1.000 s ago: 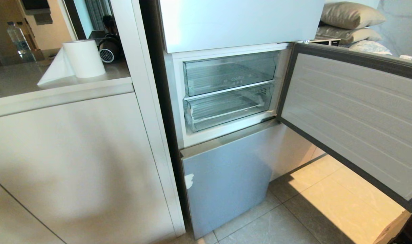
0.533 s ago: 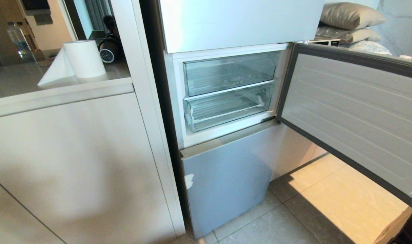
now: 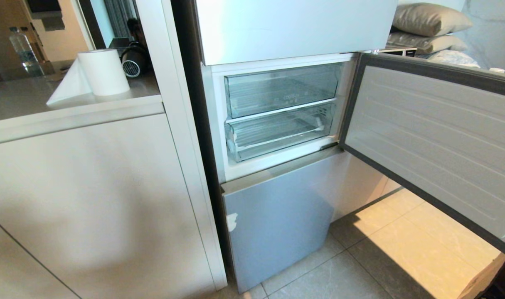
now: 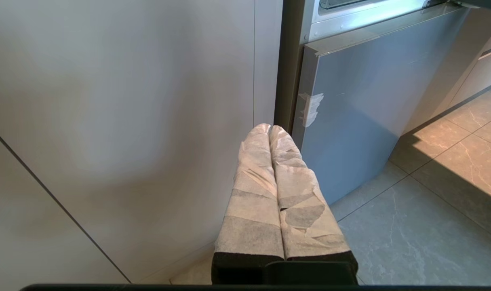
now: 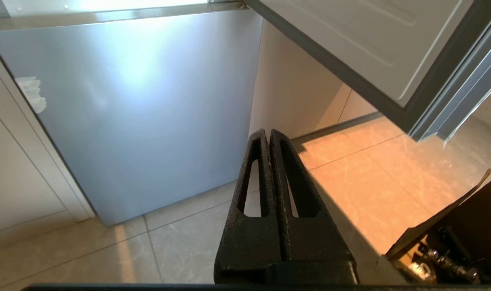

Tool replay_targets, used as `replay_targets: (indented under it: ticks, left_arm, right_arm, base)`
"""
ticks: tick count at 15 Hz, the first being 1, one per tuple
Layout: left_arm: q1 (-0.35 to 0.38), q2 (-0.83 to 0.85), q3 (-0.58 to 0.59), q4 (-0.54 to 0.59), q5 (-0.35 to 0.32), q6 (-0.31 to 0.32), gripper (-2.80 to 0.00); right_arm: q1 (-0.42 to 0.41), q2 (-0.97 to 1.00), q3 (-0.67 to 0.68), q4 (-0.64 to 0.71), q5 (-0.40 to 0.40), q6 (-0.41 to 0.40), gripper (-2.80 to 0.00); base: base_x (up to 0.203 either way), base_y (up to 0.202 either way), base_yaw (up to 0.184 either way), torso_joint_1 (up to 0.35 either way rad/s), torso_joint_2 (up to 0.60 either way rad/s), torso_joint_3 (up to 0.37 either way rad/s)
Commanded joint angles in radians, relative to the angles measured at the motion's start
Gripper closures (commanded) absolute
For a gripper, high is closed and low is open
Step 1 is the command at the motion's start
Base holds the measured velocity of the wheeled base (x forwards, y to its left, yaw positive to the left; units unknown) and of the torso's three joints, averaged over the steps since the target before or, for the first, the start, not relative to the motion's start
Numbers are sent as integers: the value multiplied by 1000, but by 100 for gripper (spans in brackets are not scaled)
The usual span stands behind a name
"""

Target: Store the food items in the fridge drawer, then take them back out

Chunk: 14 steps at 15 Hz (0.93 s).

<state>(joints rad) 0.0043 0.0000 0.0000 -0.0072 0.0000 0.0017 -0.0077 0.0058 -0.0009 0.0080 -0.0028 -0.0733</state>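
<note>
Fridge drawer [image 3: 277, 133] sits pushed in behind the open door [image 3: 435, 141]; left gripper [image 4: 269, 128] and right gripper [image 5: 268, 133] hang low, jaws closed, empty.

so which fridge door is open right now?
The middle door, swung out to the right and exposing two clear drawers. The upper panel and the pale blue lower panel are both shut.

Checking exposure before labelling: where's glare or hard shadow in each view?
Head view: sunlit patch on the floor tiles, hard-edged shadow under the open fridge door; clear drawers dim but readable. Left wrist view: soft shadows on the cabinet, no glare. Right wrist view: bright glare on the lower fridge panel, warm cast on the tiles.
</note>
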Motion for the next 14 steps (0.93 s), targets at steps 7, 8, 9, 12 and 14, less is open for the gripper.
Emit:
replay_targets:
  ticks: [7, 8, 9, 12, 14]
  left_arm:
    - [0, 0, 1, 0, 0, 0, 0]
    - [0, 0, 1, 0, 0, 0, 0]
    - [0, 0, 0, 0, 0, 0, 0]
    - [0, 0, 1, 0, 0, 0, 0]
    - [0, 0, 0, 0, 0, 0, 0]
  right_arm:
    - [0, -6, 2, 4, 0, -1, 0]
    - [0, -6, 2, 4, 0, 1, 0]
    - [0, -6, 2, 4, 0, 3, 0]
    - [0, -6, 2, 4, 0, 3, 0]
    - [0, -6, 2, 4, 0, 1, 0]
  base:
    - [1, -2, 41, 1, 1, 1]
    - [-2, -11, 183, 3, -1, 2]
    - [-3, -13, 182, 1, 4, 4]
    - [1, -9, 175, 2, 3, 5]
    - [4, -5, 173, 1, 3, 3]
